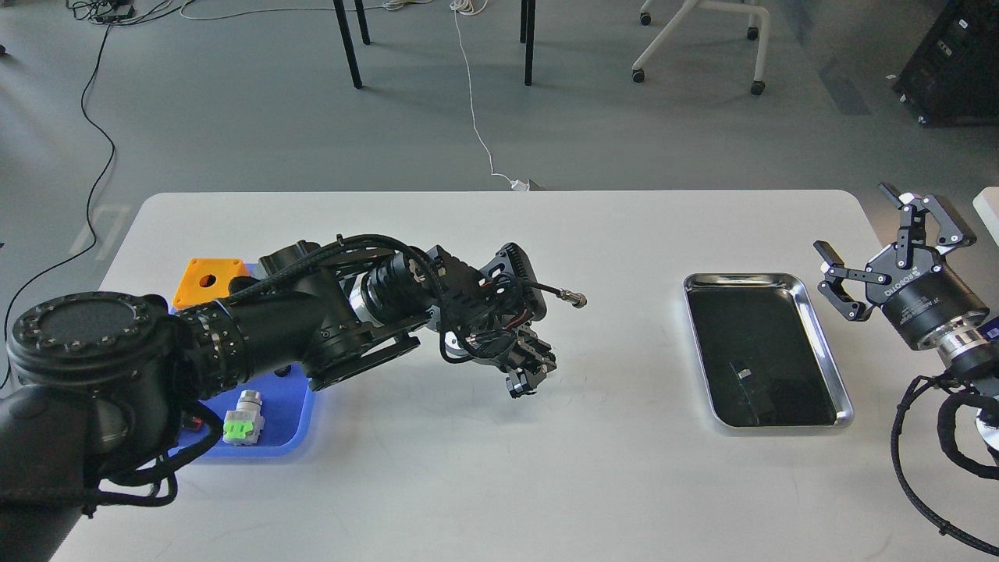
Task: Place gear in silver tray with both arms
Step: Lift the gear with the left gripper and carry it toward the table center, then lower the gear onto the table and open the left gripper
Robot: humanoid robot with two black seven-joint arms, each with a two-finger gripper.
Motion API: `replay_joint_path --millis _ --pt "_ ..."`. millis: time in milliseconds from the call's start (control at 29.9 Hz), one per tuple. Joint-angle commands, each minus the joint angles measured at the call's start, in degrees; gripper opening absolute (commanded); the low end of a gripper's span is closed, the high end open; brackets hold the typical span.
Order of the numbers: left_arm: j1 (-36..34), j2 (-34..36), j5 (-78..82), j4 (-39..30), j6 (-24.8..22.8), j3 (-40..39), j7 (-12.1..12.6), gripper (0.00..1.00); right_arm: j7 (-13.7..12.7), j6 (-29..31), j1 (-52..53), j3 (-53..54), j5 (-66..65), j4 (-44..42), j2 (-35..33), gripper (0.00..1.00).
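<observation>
Silver tray long axis runs near-far; right gripper spread wide; left gripper state unclear.

White tabletop with rounded corners carries two trays, well apart. A blue plastic tray lies at the left, partly hidden by an arm, holding an orange block and a small silver-and-green part. The silver tray lies flat at the right, its dark bottom bare.
</observation>
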Motion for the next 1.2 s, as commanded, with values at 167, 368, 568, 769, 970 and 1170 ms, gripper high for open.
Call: replay_joint_path --millis 167,368,568,769,970,1170 --pt "0.5 0.0 0.0 -2.9 0.0 0.0 0.0 0.20 0.0 0.0 0.0 0.0 0.0 0.0 0.0 1.00" --pt "0.8 0.0 0.0 -2.8 0.1 3.3 0.0 0.22 0.0 0.0 0.0 0.0 0.0 0.0 0.0 1.00" --pt "1.7 0.0 0.0 -2.8 0.2 3.6 0.0 0.41 0.0 0.0 0.0 0.0 0.0 0.0 -0.1 1.00" --pt "0.7 0.0 0.0 -2.9 0.3 3.0 0.0 0.77 0.0 0.0 0.0 0.0 0.0 0.0 0.0 1.00" --pt "-1.3 0.0 0.0 -3.7 0.3 2.6 0.0 0.86 0.0 0.0 0.0 0.0 0.0 0.0 -0.1 1.00" --pt "-3.9 0.0 -10.4 -8.4 -0.1 -2.9 0.0 0.96 0.0 0.0 0.0 0.0 -0.1 0.1 -0.2 1.00"
